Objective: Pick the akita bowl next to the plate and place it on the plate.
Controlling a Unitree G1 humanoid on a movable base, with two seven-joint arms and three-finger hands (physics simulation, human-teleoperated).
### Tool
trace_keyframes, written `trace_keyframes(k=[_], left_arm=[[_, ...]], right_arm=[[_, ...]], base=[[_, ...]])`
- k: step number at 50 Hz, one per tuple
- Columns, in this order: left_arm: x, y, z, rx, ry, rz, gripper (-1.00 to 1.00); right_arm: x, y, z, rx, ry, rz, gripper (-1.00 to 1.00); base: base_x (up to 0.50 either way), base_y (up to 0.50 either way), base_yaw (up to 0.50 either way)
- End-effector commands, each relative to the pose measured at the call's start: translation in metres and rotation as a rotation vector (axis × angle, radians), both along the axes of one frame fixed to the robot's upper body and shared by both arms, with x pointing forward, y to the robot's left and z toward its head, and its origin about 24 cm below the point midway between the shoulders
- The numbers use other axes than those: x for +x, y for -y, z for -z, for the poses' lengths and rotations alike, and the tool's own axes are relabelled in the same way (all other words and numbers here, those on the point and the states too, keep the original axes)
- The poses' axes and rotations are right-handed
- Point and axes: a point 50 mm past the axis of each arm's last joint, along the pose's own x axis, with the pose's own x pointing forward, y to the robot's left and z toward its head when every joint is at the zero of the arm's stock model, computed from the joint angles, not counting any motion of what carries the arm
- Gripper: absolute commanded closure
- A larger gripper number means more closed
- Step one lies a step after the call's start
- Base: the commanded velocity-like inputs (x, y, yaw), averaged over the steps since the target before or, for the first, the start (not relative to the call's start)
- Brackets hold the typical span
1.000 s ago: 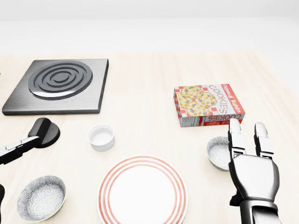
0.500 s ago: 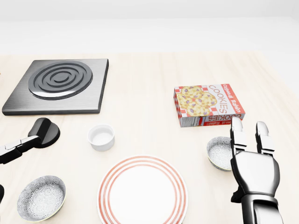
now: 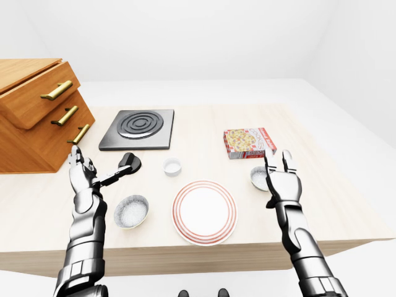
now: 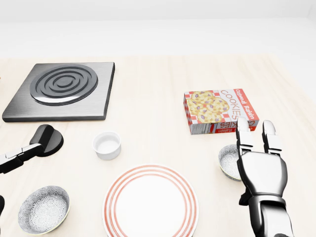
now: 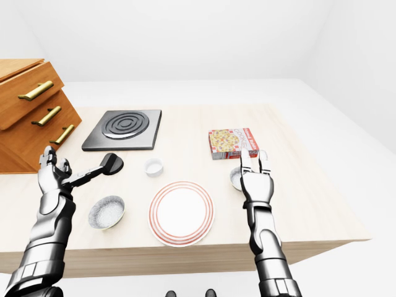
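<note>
A white plate with red rings lies at the bottom middle of the head view. Right of it sits a small grey patterned akita bowl. My right hand stands open just right of this bowl, fingers straight and pointing up the view, the palm hiding the bowl's right rim. A larger bowl of the same pattern rests left of the plate. My left hand is raised open at the left, above and left of that bowl, holding nothing.
A black burner plate lies at the upper left and a cookie box just above the small bowl. A white ramekin and a black handled piece sit above the plate. A wooden drawer cabinet stands far left.
My right hand has shifted a little left and up the head view, closer against the small bowl. The objects have not moved.
</note>
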Motion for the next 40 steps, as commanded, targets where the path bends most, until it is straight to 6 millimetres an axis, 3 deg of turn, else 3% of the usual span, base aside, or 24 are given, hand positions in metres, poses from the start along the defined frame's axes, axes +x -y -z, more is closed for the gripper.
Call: trace_keyframes(k=[1,16,40], left_arm=[[0.002,-0.002,0.005,0.000,0.000,0.000,-1.00],[0.000,0.000,-0.001,-0.001,0.000,-0.001,-1.00],[0.003,-0.002,0.005,-0.002,-0.003,-0.001,-1.00]], right_arm=[[0.007,0.002,0.005,0.007,-0.009,0.008,-1.00],[0.011,0.006,0.008,0.011,-0.008,0.018,-1.00],[0.018,0.016,0.021,0.016,-0.029,0.056,-1.00]], base=[[0.00,0.00,0.00],[0.00,0.00,0.00],[0.00,0.00,0.00]])
